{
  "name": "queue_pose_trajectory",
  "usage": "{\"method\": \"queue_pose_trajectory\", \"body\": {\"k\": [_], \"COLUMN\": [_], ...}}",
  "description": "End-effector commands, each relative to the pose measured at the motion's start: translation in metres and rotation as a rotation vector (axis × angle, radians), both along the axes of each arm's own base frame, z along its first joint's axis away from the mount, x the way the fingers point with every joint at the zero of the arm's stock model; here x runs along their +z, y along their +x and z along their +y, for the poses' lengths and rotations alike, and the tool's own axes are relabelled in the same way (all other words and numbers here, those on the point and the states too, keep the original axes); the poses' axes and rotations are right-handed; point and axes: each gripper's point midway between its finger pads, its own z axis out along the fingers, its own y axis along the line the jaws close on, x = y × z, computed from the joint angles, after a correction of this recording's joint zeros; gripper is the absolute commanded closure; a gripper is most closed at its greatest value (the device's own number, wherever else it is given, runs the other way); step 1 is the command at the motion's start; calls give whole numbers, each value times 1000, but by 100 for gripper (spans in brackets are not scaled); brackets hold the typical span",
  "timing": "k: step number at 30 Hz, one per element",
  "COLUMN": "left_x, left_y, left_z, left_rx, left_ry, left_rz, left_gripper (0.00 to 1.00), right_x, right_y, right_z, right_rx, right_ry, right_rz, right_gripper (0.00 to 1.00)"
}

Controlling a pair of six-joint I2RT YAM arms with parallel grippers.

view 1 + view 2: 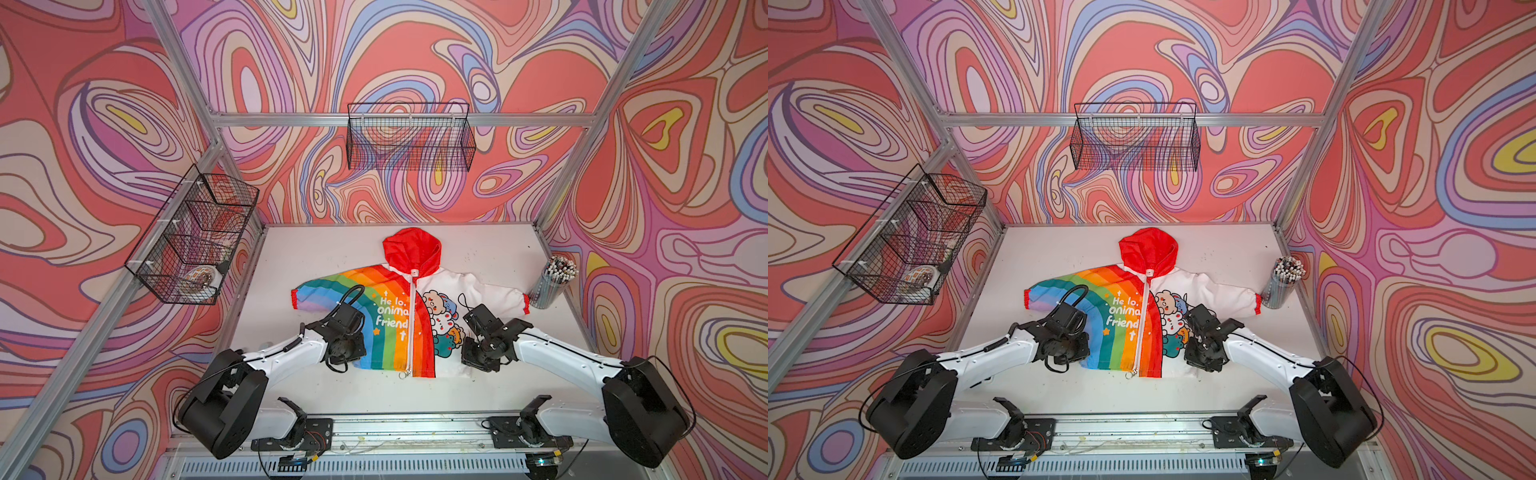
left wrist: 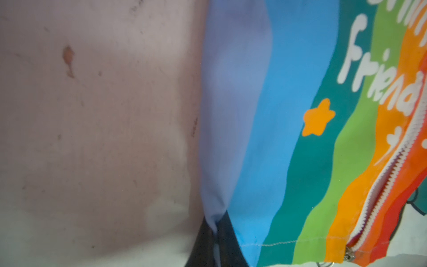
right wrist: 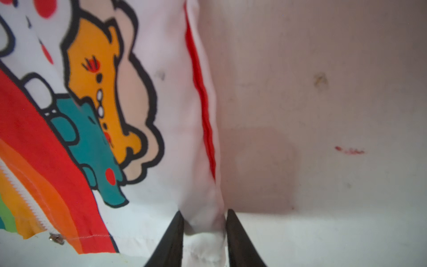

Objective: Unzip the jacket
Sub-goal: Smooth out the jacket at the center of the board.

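Mid-frame: rainbow-and-white hooded child's jacket (image 1: 399, 316) lying flat on the white surface (image 1: 324, 257), hood farthest up.
A clear cup of pencils (image 1: 550, 286) stands at right, near a sleeve end; long black wire basket (image 1: 409, 137) hangs above, divided black wire basket (image 1: 191, 237) at left; left gripper (image 2: 216, 222) and right gripper (image 3: 204, 211) flank the hem.

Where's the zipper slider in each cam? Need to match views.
Top view: zipper slider at the jacket's near hem, centre.
Top view: same spot.
Left wrist: at the hem, beside the orange stripe.
Right wrist: at the hem, beside the orange stripe.
Shared landmark: white zipper teeth ending at it.
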Motion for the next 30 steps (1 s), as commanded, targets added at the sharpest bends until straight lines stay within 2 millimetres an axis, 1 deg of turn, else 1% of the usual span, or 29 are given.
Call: {"method": "queue_pose_trajectory", "body": {"k": [1,3,6,7,8,13,20,21,23,25,26,27,28,29,30], "left_x": [-14,-12,-6,-3,-12,-12,-15,-14,-9,4,13,22,37,52,62], "left_y": [-17,-18,-15,-14,-24,-32,-42,-42,-42,-37,-34,-30,-23,-15,-9], "left_z": [9,9,9,9,16,21,31,32,34,40,43,47,49,51,53], "left_rx": [23,28,43,50,57,78,123,131,137,147,149,152,151,148,138], "left_ry": [16,7,-6,-10,6,4,10,12,18,42,57,76,87,101,116], "left_rz": [66,59,34,24,47,52,62,63,49,13,-15,-45,-92,-136,-168], "left_gripper": [100,100,100,100,100,100,100,93,72,55,48,43,38,36,36], "right_x": [-5,-3,0,0,0,-3,-2,-2,6,21,31,40,50,59,65], "right_y": [-1,2,7,8,10,13,14,14,17,24,30,36,43,51,58], "right_z": [-10,-16,-23,-26,-28,-30,-36,-36,-37,-41,-44,-44,-45,-45,-41], "right_rx": [-10,-18,-16,-16,-13,-9,-16,-15,-20,-25,-28,-23,-21,-11,4], "right_ry": [-60,-98,-151,-170,-190,-221,-251,-256,-260,-276,-291,-294,-300,-300,-286], "right_rz": [3,-9,-20,-23,-24,-17,-19,-16,-36,-88,-125,-162,-197,-232,-263], "right_gripper": [80,91,99,100,100,100,100,98,87,77,72,68,65,64,64]}}
